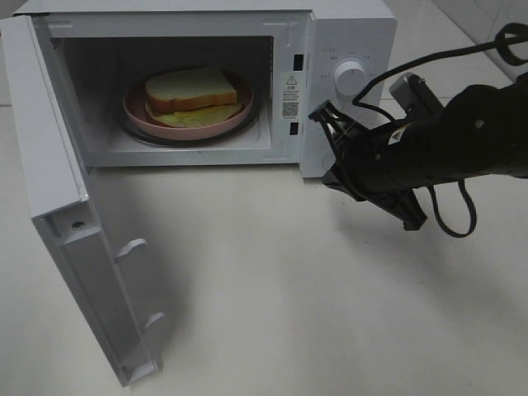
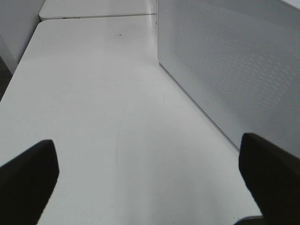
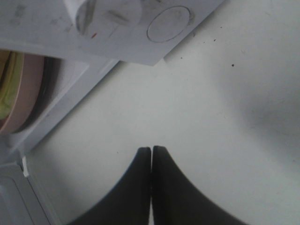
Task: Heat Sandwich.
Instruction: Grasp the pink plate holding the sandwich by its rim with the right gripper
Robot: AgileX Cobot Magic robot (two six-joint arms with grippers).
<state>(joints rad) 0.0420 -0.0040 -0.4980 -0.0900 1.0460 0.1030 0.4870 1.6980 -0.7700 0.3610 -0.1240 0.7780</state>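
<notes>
Right jaws: we see the black right gripper (image 1: 322,110) with its two fingers pressed together, tip to tip, and nothing between them; the right wrist view (image 3: 151,150) shows the same, with only a hairline seam.
Left jaws: we see the left gripper (image 2: 147,143) only in its own wrist view, its dark fingers (image 2: 28,180) spread wide apart with only bare table between them.
Sandwich: the square white-bread sandwich with tan crust (image 1: 191,89) lies inside the boxy white microwave oven (image 1: 351,33), on the round pink plate (image 1: 134,106). We make out a pale yellow-green layer under the top slice, which sits tilted on it.
Plate: it rests on the round glass turntable (image 1: 257,115) in the oven cavity.
Sandwich to right jaws: well apart. The closed tips sit outside the cavity, in front of the control panel and below the round white dial (image 1: 352,76), while the sandwich lies to the left in the exterior view, deeper in the cavity. In the right wrist view we catch only the plate's pink rim (image 3: 28,93) and a yellow-green sliver (image 3: 5,84).
Sandwich to left jaws: we cannot place it; that view shows the white table (image 2: 93,93) and a white perforated panel (image 2: 234,70).
Door: the white hinged door (image 1: 58,206) stands swung fully open on the left.
Cable: a black cable (image 1: 452,224) loops below the right arm.
</notes>
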